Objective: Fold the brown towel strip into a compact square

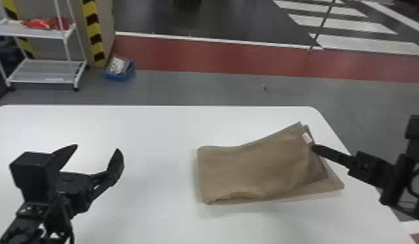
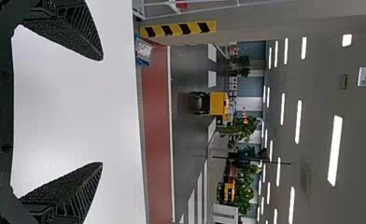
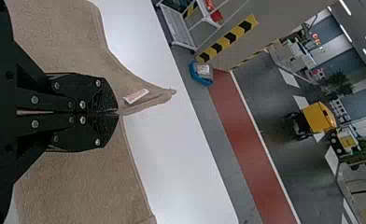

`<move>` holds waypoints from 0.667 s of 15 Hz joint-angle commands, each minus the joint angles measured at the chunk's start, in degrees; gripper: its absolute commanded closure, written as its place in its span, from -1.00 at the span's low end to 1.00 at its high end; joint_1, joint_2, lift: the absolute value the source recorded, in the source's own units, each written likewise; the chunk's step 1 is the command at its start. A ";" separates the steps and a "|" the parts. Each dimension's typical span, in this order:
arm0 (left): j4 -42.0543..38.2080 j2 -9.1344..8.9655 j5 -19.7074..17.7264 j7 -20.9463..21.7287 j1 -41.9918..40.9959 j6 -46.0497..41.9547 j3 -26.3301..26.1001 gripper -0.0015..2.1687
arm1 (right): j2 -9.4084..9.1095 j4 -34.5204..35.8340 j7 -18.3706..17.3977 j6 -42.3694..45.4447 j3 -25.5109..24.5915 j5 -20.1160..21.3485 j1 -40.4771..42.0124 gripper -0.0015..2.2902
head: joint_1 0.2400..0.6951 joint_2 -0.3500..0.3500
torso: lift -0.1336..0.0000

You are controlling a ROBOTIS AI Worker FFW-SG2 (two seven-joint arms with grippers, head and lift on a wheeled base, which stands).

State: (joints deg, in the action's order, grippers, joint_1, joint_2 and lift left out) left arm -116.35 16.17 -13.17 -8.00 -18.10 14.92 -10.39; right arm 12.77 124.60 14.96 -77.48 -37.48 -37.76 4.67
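The brown towel [image 1: 250,168] lies folded on the right part of the white table, its right end lifted a little above the layer beneath, with a white tag near the far corner. At that raised edge is my right gripper [image 1: 314,148]. In the right wrist view the right gripper [image 3: 118,113] is shut on the edge of the towel [image 3: 78,186], close beside the tag [image 3: 136,96]. My left gripper [image 1: 96,154] stands open over the table's left side, away from the towel. The left wrist view shows the left gripper [image 2: 102,112] with nothing between its spread fingers.
The white table [image 1: 153,129] has its far edge beyond the towel and its right edge under my right arm. On the floor behind stand a white shelf rack [image 1: 46,71] and a blue box [image 1: 119,76] by a striped pillar.
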 commanded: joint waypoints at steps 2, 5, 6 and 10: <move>0.16 -0.09 0.33 -0.18 0.35 0.51 -0.59 -0.92 | 2.35 -4.99 0.69 2.64 -2.25 -0.21 -0.19 0.24 | 1.00 -0.70 | -0.85; 0.69 -0.09 0.95 -0.35 0.61 0.68 -1.21 -0.92 | 3.40 -7.09 1.74 3.51 -2.60 -0.12 -1.25 0.24 | 1.00 -0.78 | -0.85; 0.78 -0.18 0.95 -0.53 0.70 0.68 -1.38 -0.92 | 3.40 -7.80 1.83 4.57 -2.60 0.06 -1.25 0.24 | 1.00 -0.81 | -0.85; 1.13 -0.18 1.65 -0.62 0.70 0.68 -1.65 -0.92 | 3.40 -8.68 2.00 4.92 -3.92 -0.12 -1.77 0.24 | 1.00 -0.85 | -0.85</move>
State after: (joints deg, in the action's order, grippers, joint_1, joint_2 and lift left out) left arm -115.31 16.02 -11.69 -8.59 -17.44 15.61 -11.92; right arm 16.24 116.23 16.97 -72.58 -40.72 -37.88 2.92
